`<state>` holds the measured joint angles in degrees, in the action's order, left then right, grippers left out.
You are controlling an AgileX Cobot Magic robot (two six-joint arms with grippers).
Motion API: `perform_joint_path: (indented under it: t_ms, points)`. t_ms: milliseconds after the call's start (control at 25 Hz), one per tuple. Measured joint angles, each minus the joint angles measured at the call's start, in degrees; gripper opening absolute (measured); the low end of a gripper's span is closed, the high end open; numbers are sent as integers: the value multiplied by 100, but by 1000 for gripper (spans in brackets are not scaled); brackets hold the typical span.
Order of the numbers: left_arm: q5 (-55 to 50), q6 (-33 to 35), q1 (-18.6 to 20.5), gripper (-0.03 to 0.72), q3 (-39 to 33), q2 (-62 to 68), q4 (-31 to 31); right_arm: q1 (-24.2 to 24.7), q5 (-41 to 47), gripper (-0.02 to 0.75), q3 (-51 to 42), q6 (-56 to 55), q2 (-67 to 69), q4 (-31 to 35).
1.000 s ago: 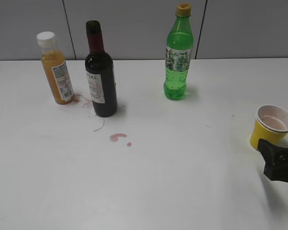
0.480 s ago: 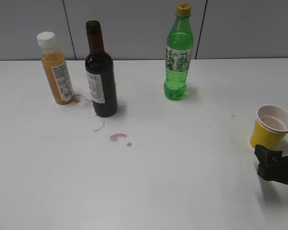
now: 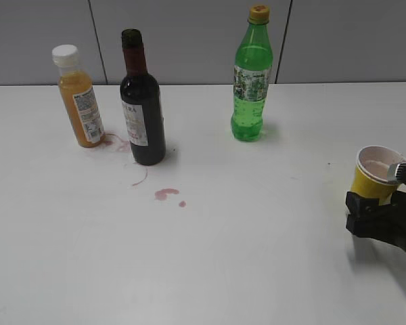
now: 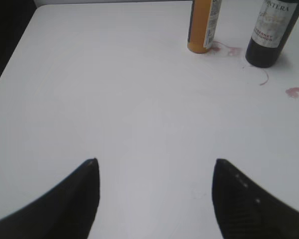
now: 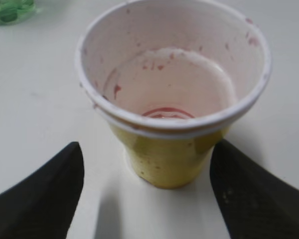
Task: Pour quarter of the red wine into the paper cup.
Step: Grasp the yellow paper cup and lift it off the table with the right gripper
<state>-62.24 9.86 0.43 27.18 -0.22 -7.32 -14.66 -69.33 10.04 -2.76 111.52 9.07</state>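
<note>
The red wine bottle (image 3: 142, 115), dark glass with maroon neck foil and a white label, stands upright at the back left; its lower part shows in the left wrist view (image 4: 271, 30). The yellow paper cup (image 3: 374, 172) stands at the right edge, its white inside stained pink with a red ring at the bottom (image 5: 172, 94). My right gripper (image 3: 382, 196) is open, its fingers on either side of the cup's base (image 5: 147, 147), and it touches the cup, pushing it left. My left gripper (image 4: 155, 162) is open and empty over bare table, well short of the bottles.
An orange juice bottle (image 3: 80, 101) with a white cap stands left of the wine, also in the left wrist view (image 4: 204, 25). A green soda bottle (image 3: 250, 81) stands at the back centre. Wine stains (image 3: 166, 194) mark the white table (image 3: 257, 257) in front of the wine bottle.
My right gripper has moved down and across to the cup, so that its fingers now flank the base. The cup looks shifted slightly left. The bottles have not moved.
</note>
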Motion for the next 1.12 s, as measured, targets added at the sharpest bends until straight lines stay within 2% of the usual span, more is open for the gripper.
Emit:
perform_joint_path:
  t_ms: [560, 1120]
  points:
    - [0, 4, 0, 517, 0, 0, 0, 0, -10, 592, 697, -129, 753, 213]
    - [0, -1, 0, 517, 0, 0, 0, 0, -10, 459, 852, -166, 862, 380]
